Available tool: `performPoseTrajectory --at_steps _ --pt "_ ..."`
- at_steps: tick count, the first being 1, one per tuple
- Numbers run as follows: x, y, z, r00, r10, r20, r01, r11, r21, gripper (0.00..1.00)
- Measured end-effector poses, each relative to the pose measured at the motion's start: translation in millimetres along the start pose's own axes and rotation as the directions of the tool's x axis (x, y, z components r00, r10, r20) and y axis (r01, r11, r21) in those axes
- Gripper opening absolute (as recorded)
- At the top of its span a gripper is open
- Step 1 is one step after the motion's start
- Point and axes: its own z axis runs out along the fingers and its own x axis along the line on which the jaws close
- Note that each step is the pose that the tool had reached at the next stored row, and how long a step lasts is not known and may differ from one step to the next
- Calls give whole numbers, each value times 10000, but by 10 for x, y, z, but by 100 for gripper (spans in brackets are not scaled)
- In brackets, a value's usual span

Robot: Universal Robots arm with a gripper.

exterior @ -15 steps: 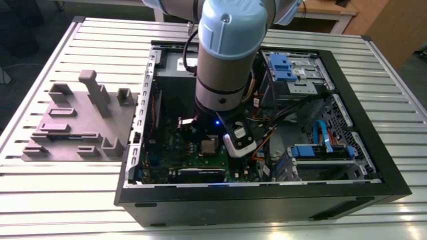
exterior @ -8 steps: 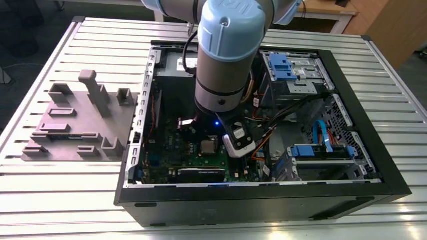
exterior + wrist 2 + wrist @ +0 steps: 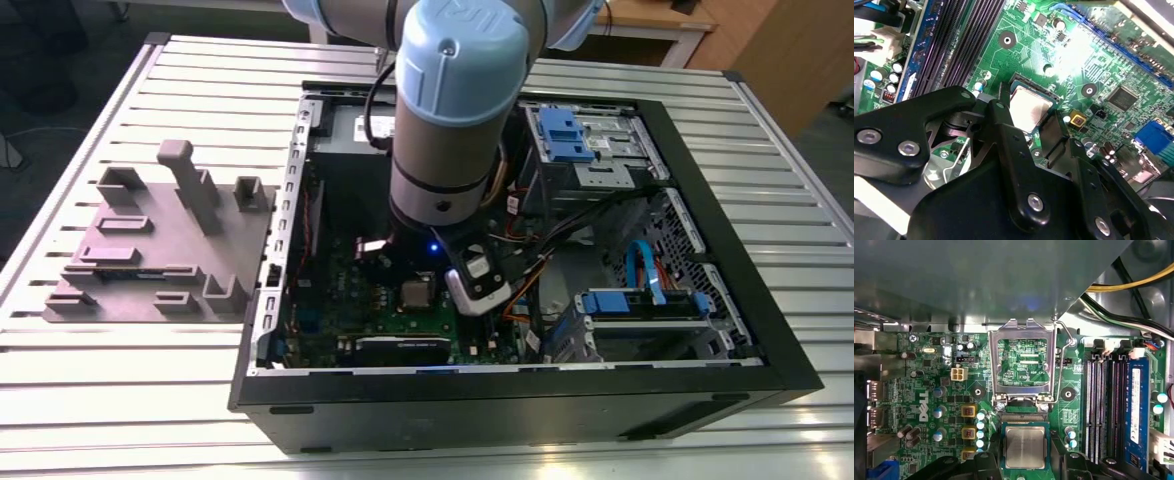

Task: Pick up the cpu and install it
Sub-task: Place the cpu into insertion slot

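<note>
**Cpu [image 3: 1025, 447] in the socket [image 3: 1025, 420], gripper [image 3: 1026, 466] astride it.**
Exterior view: arm [image 3: 447, 120] reaches into the case [image 3: 721, 330], over the cpu [image 3: 418, 293]. Second wrist view: fingers [image 3: 1004, 135] stand apart on either side of the cpu [image 3: 1029, 107], gripping it. First wrist view: bracket [image 3: 1021, 330] raised open, just beside the cpu.

A ribbed metal desk [image 3: 787, 190] spans the exterior view. Beyond it, at one o'clock, stands pale wooden furniture [image 3: 781, 45]; at eleven o'clock lies dark floor [image 3: 60, 70].
</note>
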Motion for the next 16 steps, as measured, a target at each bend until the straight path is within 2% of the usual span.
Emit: performPoseTrajectory --at_steps 8,16 --pt "12 0 56 10000 -1 -4 1 10000 0 47" --pt "12 1 60 10000 -2 0 2 10000 -42 47"
